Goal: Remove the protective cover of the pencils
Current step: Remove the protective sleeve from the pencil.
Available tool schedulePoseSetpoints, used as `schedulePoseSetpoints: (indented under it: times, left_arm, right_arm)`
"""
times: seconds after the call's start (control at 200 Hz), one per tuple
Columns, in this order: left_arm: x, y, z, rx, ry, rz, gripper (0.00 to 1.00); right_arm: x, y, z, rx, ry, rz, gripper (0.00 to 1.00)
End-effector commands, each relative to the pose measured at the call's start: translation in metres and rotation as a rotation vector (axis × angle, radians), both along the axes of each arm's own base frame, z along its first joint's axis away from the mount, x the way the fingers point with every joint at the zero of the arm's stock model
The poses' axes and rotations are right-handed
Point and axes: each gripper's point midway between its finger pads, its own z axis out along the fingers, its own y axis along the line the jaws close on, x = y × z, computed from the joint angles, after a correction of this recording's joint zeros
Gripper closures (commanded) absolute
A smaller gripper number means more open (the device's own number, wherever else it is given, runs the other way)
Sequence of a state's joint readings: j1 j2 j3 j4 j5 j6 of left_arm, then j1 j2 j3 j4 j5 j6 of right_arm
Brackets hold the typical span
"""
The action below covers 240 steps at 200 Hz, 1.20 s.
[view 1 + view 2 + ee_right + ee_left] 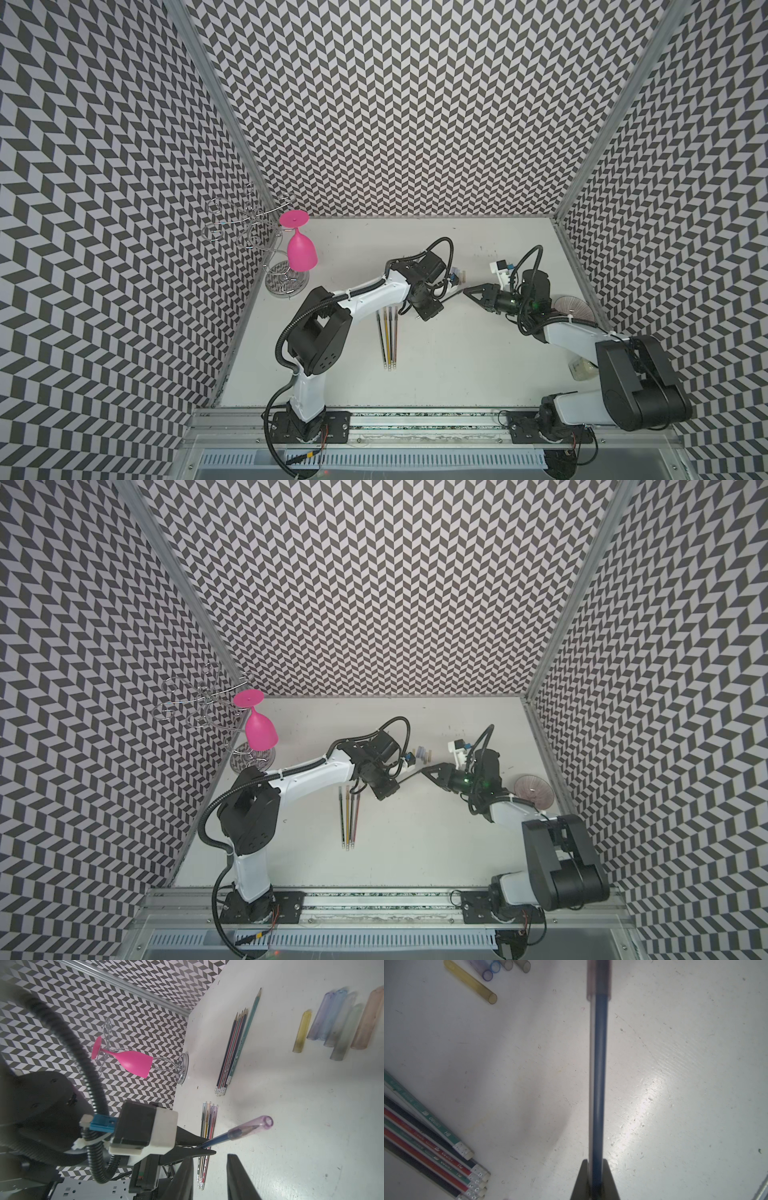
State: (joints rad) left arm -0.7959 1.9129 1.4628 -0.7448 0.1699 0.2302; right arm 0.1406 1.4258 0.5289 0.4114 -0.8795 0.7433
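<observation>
My left gripper (595, 1161) is shut on a blue pencil (599, 1076) and holds it out towards the right arm. A clear pink-purple protective cover (255, 1125) sits over the pencil's tip. My right gripper (209, 1157) is open, its fingers apart, and the cover's end lies just ahead of them with nothing between them. In both top views the right gripper (466, 290) (424, 772) meets the pencil's far end. A row of capped pencils (208, 1124) (388, 338) lies in front of the left arm. Bare pencils (234, 1049) (436, 1147) lie farther back.
Several loose coloured covers (332, 1022) (477, 982) (422, 754) lie on the white table behind the grippers. A wire rack (286, 282) with a hanging pink glass (301, 253) stands at the back left. A pinkish dish (575, 309) lies by the right wall.
</observation>
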Motion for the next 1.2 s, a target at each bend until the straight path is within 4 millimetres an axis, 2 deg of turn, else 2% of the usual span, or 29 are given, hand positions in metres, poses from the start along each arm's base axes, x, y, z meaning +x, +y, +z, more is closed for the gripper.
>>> schedulePoseSetpoints:
  times: [0.0,0.245,0.571,0.831,1.197]
  left_arm:
    - [0.004,-0.005,0.021,-0.042,-0.036,-0.002,1.0]
    - [0.003,-0.006,0.021,-0.048,-0.03,-0.006,1.0]
    - [0.001,-0.009,0.024,-0.063,-0.024,-0.012,1.0]
    - [0.001,-0.01,0.023,-0.062,-0.023,-0.013,1.0]
    - [0.001,-0.01,0.025,-0.066,-0.023,-0.012,1.0]
  right_arm:
    - [0.01,-0.001,0.004,0.008,-0.011,-0.014,0.68]
    - [0.015,0.0,-0.005,0.026,0.021,-0.022,0.68]
    - [0.026,0.004,-0.005,0.086,0.043,-0.029,0.68]
    - [0.026,0.007,-0.005,0.141,0.065,-0.02,0.77]
    - [0.026,0.011,-0.011,0.163,0.08,-0.017,0.78]
